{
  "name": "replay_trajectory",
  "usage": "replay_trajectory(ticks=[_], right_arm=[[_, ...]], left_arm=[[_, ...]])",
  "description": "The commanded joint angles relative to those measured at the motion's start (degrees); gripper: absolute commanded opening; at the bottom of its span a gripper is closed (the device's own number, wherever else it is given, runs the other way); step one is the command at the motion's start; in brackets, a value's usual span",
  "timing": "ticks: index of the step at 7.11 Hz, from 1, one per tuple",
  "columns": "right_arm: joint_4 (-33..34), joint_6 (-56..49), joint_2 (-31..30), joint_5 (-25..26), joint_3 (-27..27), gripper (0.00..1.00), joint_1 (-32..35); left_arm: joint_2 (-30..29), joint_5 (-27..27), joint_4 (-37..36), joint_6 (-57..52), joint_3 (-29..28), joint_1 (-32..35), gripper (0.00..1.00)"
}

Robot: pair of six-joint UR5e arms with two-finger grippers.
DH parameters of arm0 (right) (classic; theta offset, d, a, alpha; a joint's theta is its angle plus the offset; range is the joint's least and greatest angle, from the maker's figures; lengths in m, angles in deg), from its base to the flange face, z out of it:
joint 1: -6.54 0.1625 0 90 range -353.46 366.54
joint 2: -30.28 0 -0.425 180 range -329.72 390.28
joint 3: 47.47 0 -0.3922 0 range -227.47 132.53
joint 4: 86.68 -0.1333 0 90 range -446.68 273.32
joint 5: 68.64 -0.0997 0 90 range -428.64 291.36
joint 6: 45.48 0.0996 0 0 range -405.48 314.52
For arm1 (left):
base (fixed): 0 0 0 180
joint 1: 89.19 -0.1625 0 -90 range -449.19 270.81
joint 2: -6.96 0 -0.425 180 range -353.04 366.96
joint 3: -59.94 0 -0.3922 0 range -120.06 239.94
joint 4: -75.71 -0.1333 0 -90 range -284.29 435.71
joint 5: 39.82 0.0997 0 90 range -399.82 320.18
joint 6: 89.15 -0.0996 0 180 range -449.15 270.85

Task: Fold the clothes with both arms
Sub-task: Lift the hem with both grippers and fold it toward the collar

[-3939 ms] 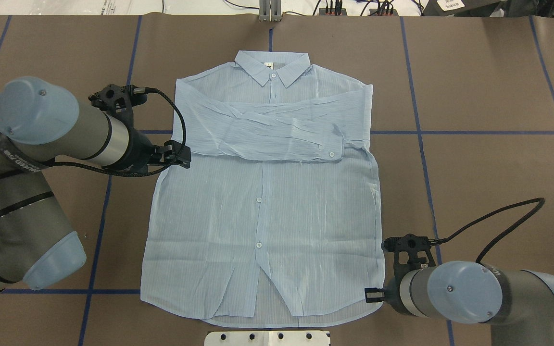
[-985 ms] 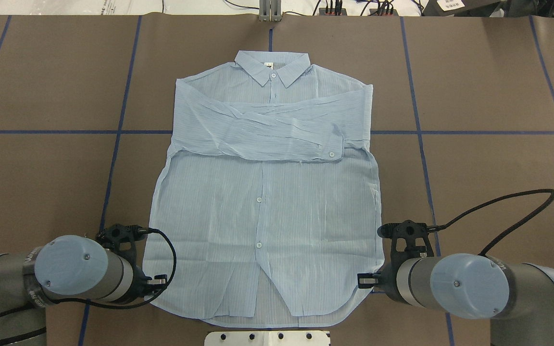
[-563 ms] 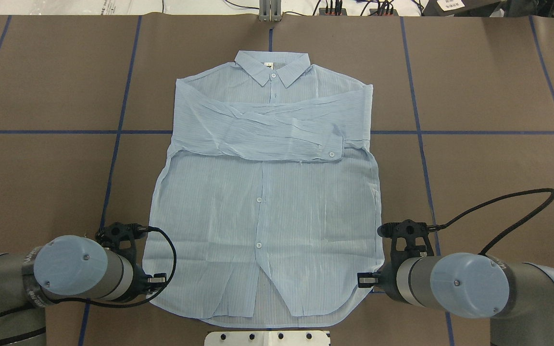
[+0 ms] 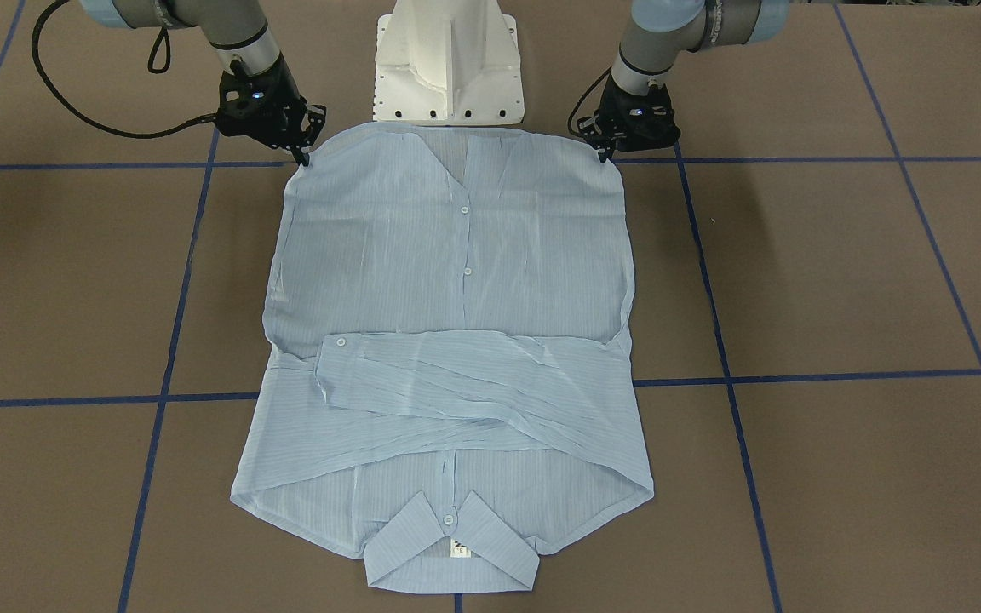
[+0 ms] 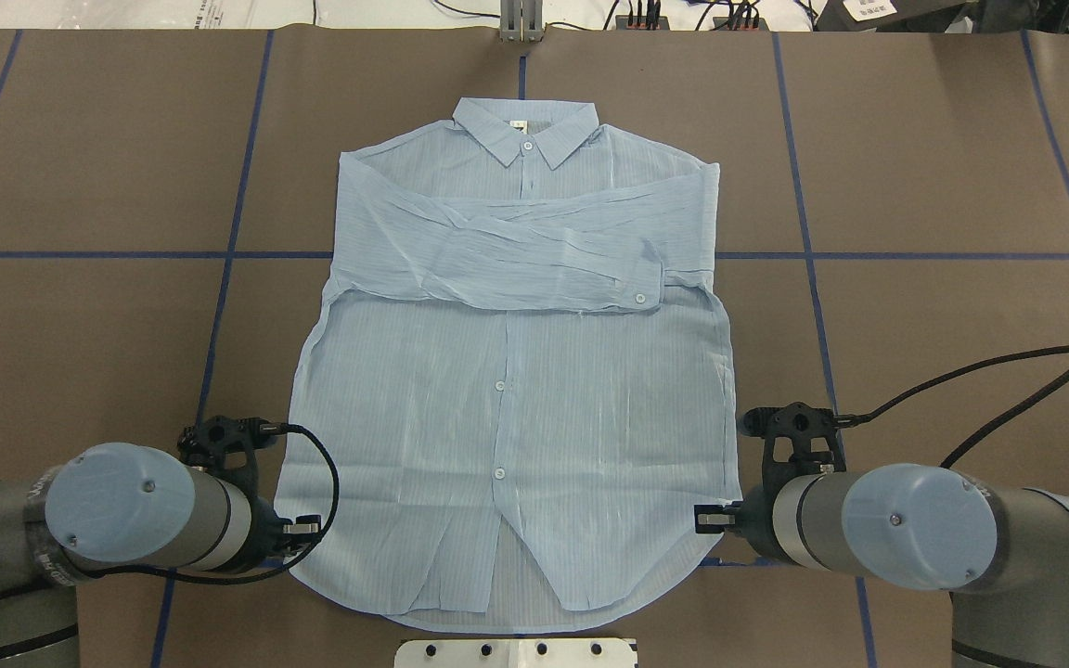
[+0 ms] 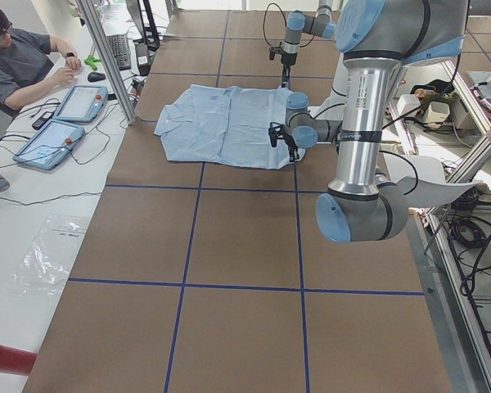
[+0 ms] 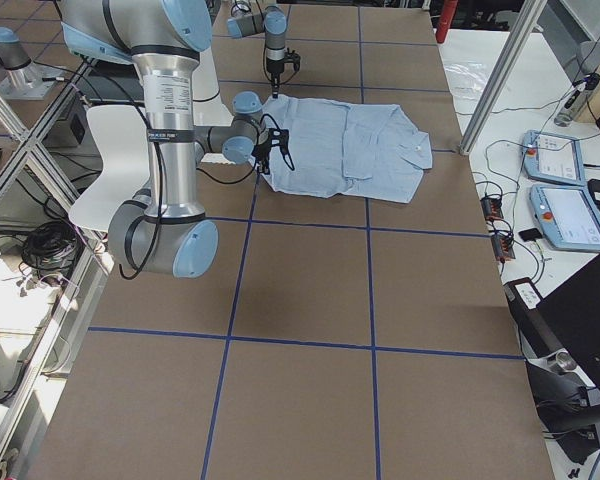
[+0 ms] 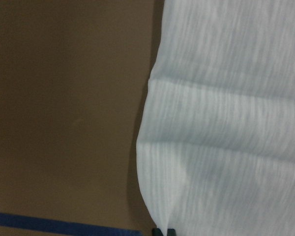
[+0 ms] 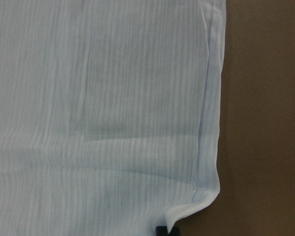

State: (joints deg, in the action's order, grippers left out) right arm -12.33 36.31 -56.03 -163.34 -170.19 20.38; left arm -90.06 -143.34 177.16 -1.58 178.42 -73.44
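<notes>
The light-blue shirt (image 5: pixel 516 399) lies flat, front up, collar at the far side, both sleeves folded across the chest. It also shows in the front-facing view (image 4: pixel 456 255). My left gripper (image 5: pixel 301 543) is at the near left hem corner, fingers down, shut on the shirt's edge (image 8: pixel 226 123). My right gripper (image 5: pixel 703 520) is at the near right hem corner, shut on the curled-up corner (image 9: pixel 196 201). In the front-facing view the left gripper (image 4: pixel 605 155) and the right gripper (image 4: pixel 305 157) stand at the two hem corners.
The white pedestal base (image 4: pixel 448 68) stands just behind the hem, between the arms. Brown table cover with blue tape lines (image 5: pixel 804 255) lies all round the shirt. An operator (image 6: pixel 24 61) sits with tablets (image 6: pixel 61 123) at the far side.
My left arm has swung from the shirt's left side at sleeve height down to the near left hem corner. In the last second both wrists have shifted slightly; the hem corners are drawn in.
</notes>
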Motion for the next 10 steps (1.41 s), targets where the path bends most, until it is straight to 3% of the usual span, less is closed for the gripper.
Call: replay_trajectory(ticks=[1,4,10], right_arm=[[0.0,-0.2,0.0,-3.4,-0.9,0.00,3.1],[0.0,-2.0,0.7,-5.9,-0.9,0.00,6.6],[0.2,-8.4,1.8,-18.6,1.9,0.00,21.8]], left_arm=[[-0.2,-0.3,0.0,-0.5,1.3,1.7,0.00],[-0.8,-3.2,0.0,-4.1,5.5,8.0,0.00],[-2.2,-6.4,0.1,-7.1,4.9,16.2,0.00]])
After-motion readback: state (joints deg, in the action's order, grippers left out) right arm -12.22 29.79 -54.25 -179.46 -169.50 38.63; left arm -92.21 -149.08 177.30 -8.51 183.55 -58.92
